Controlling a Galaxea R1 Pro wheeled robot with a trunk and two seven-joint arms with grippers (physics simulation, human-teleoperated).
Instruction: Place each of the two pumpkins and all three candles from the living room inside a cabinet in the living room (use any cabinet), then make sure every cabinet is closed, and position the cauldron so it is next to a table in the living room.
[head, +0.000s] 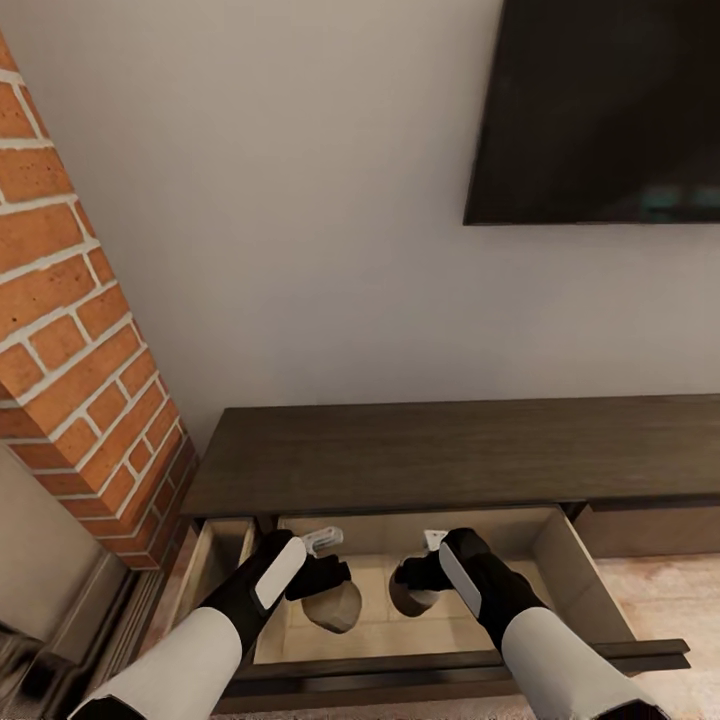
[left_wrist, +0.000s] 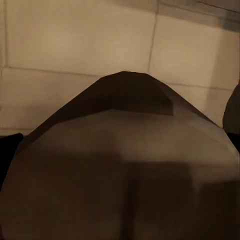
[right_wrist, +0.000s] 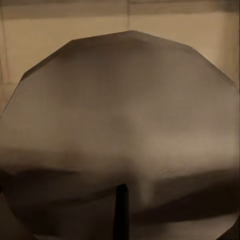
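Note:
The cabinet (head: 450, 450) is a long, low dark brown unit against the wall, with one wide drawer (head: 590, 570) pulled out. Both arms reach down into that drawer. My left gripper (head: 328, 580) is shut on a tan candle (head: 338, 610), which looms close and tilted in the left wrist view (left_wrist: 125, 165). My right gripper (head: 412, 578) is shut on a second candle (head: 408, 600), whose round end looms large in the right wrist view (right_wrist: 125, 125). Both candles hang just above the drawer's pale bottom (head: 370, 570), side by side and a little apart. Some fingertips show beside and in front of the candles.
A red brick column (head: 80, 370) rises left of the cabinet. A dark TV screen (head: 600, 110) hangs on the white wall above. The drawer's dark front edge (head: 450, 665) runs across under my forearms. Tiled floor (head: 670, 600) lies at the right.

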